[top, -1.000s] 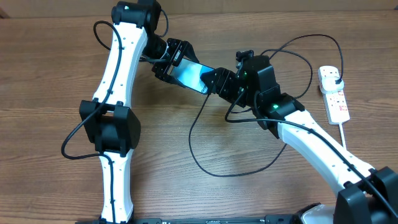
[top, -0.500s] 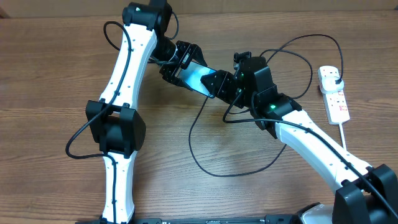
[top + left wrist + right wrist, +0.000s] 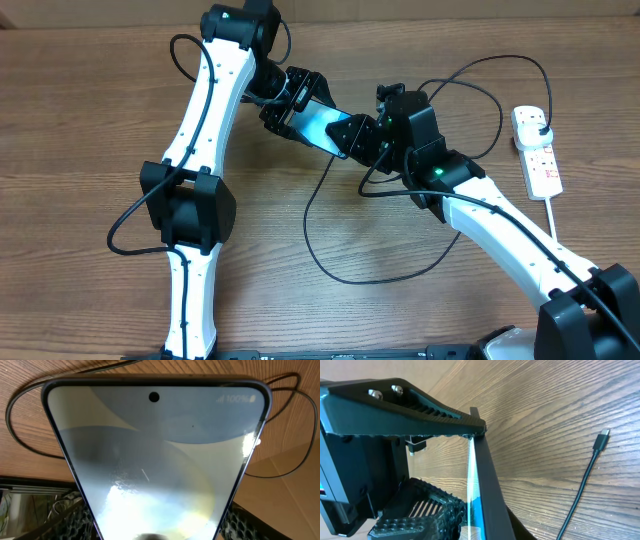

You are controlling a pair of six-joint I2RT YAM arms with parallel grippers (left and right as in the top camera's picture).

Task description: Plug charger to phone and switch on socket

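Advice: with the phone [image 3: 316, 122] at upper centre held by left gripper [image 3: 285, 103] and right gripper [image 3: 346, 133] still closing on it, keep left firm, free right, fetch the loose charger tip [image 3: 603, 436]; socket [image 3: 537, 150] waits far right.

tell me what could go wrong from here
The phone is gripped by the left jaws at one end, with the right jaws at the other; uneven pulls could twist or drop it.
The charger's connector tip lies loose on the table, so fetching it means freeing one arm.
Its cable loops beneath the right arm and might snag.
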